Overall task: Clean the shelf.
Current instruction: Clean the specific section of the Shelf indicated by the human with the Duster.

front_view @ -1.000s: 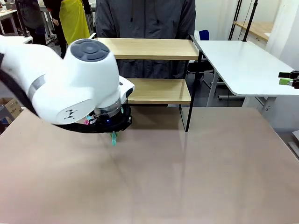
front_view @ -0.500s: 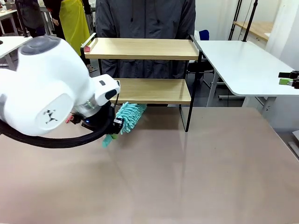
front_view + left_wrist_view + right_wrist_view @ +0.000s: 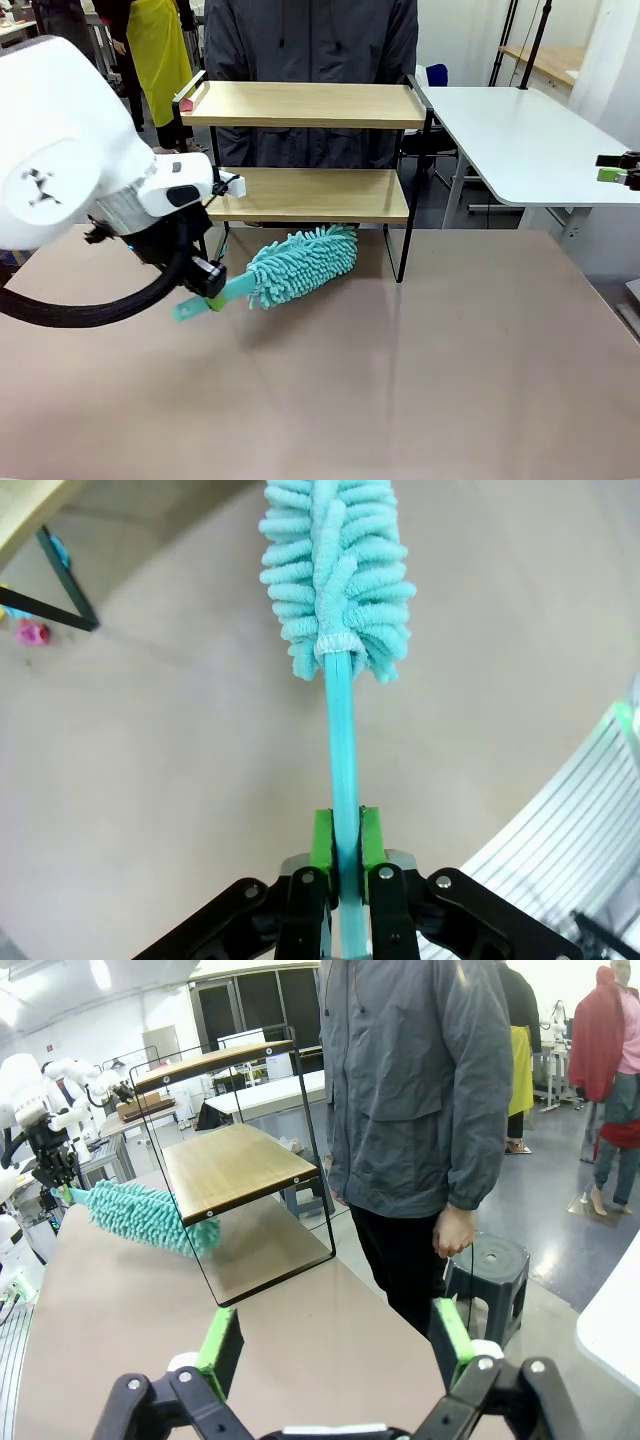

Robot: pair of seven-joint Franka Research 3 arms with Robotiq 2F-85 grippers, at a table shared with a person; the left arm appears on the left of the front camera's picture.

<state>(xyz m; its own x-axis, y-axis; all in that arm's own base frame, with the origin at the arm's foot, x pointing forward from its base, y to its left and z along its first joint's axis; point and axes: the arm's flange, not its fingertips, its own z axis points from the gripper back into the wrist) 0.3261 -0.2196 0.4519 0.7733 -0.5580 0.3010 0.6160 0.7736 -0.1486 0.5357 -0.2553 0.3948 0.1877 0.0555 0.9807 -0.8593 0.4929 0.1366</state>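
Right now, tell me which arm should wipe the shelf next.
Left. The left arm has its jaws shut on the teal duster, whose head is close to the shelf. The right arm has open, empty jaws, farther from the shelf.

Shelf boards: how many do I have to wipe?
2. The top board stands in front of the person. The lower board is directly beneath it, with the duster just below its front edge. Neither is hidden.
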